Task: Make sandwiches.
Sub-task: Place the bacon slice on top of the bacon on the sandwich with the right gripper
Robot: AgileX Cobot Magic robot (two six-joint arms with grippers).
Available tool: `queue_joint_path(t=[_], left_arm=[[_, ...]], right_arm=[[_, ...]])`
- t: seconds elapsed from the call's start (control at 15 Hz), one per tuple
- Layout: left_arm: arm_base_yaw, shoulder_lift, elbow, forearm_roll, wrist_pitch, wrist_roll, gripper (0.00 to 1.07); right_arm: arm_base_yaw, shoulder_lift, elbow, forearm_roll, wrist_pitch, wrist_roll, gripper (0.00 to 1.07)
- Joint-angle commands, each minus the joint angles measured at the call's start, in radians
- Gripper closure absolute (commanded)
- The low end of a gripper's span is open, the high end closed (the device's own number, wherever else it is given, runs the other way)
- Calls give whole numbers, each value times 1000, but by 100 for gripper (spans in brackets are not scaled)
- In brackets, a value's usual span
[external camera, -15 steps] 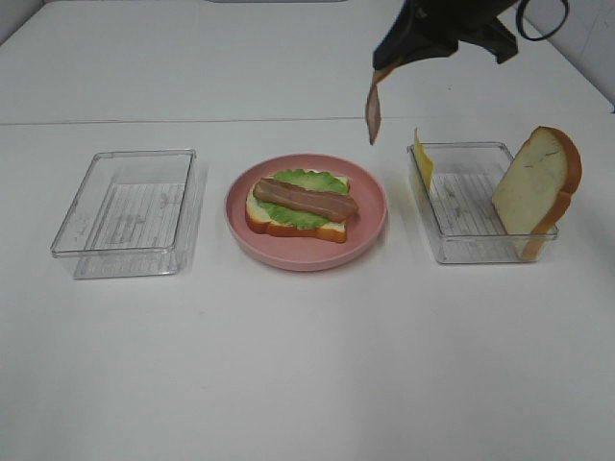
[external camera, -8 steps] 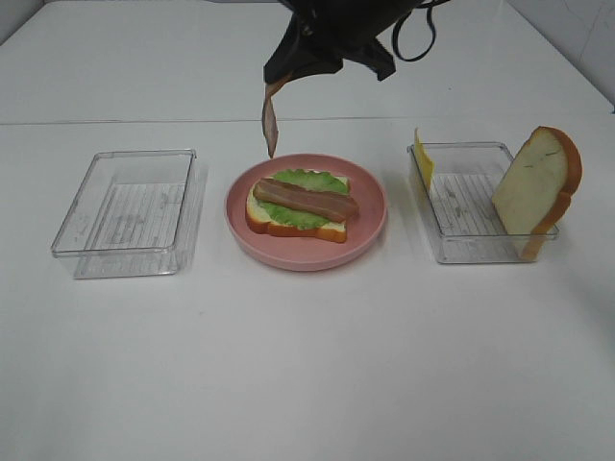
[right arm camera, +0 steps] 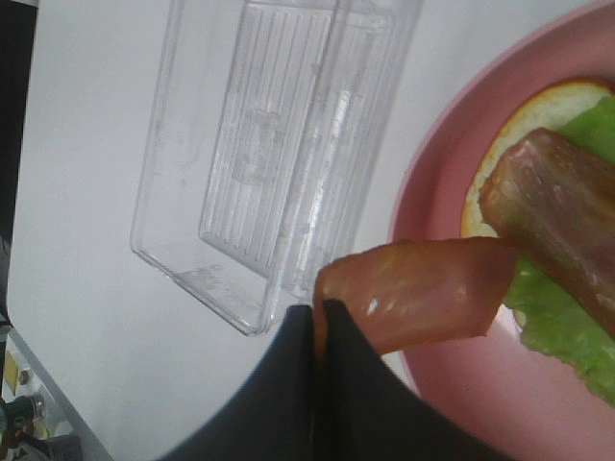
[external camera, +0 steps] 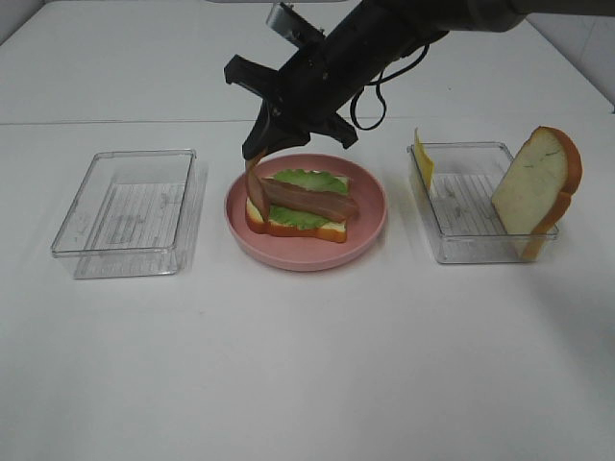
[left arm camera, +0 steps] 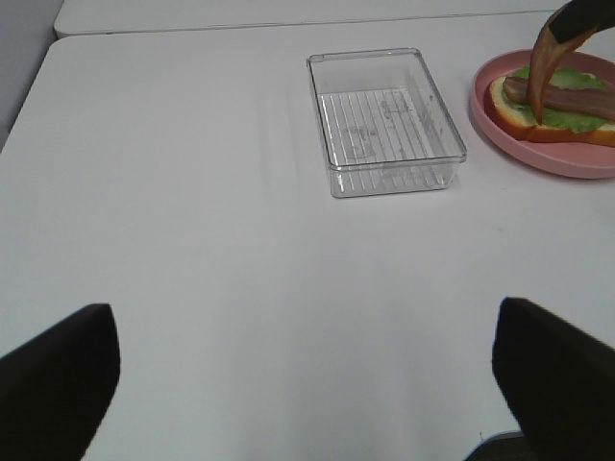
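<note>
Sandwich (external camera: 296, 207) lies on plate (external camera: 370, 229); right gripper (external camera: 261, 144) clamps bacon strip (external camera: 256, 192); tray (external camera: 452, 252) holds bread (external camera: 538, 187), cheese (external camera: 423, 159).

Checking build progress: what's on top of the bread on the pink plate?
Green lettuce, with one bacon strip lying across it. The lettuce covers most of the bread, hiding anything beneath.

Black arm (external camera: 404, 29), looped black cable (external camera: 369, 104), black right pincer (external camera: 256, 151).
</note>
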Motion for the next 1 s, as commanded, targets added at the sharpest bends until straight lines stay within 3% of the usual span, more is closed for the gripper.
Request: queue_joint_path(t=[0.07,0.33,0.67,1.0], left_arm=[[-2,-21,3,-10,-4,-6,9],[-2,-21,3,-10,-4,-6,9],[-2,-21,3,-10,-4,-6,9],[-2,-21,3,-10,-4,-6,9]], right_arm=[[0,24,-7,-25,7,-10,107],[0,23,-7,-119,-6,-6,107],[-3,23,-7,-454,-60,110,107],[-3,24,-7,-540,-84,138,107]])
